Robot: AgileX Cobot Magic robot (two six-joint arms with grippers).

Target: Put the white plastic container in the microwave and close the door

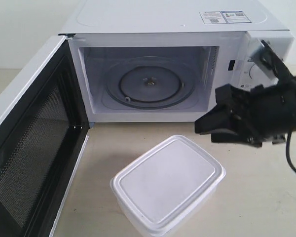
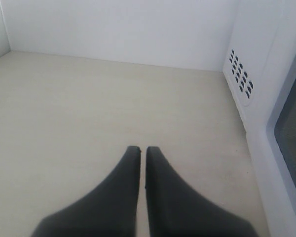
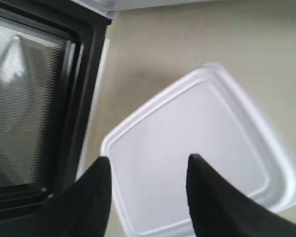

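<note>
The white plastic container [image 1: 167,185] sits nearest you, lid on, on the table [image 1: 256,197] in front of the microwave [image 1: 163,19]. It is a little right of the middle and turned at an angle to the oven's front.

Your right gripper [image 3: 149,159] has its jaws partly open with nothing between them. In its wrist view the two black fingers [image 3: 91,197] frame the lid from above (the exterior view shows the gripper raised, above and just right of the box's far corner, not gripping it). Behind it is the control panel [image 1: 235,49], which the arm partly hides.

Your left gripper [image 2: 139,148] has its jaws drawn together, with only a hairline slit between the tips, and it grips nothing. It hangs low over bare table, with the microwave's vented side wall close by.

Further out, the door [image 1: 34,148] stands swung wide open to the left, its black inner face and mesh window turned toward the container. The glass turntable [image 1: 150,84] lies flat on the cavity floor, well beyond the container
</note>
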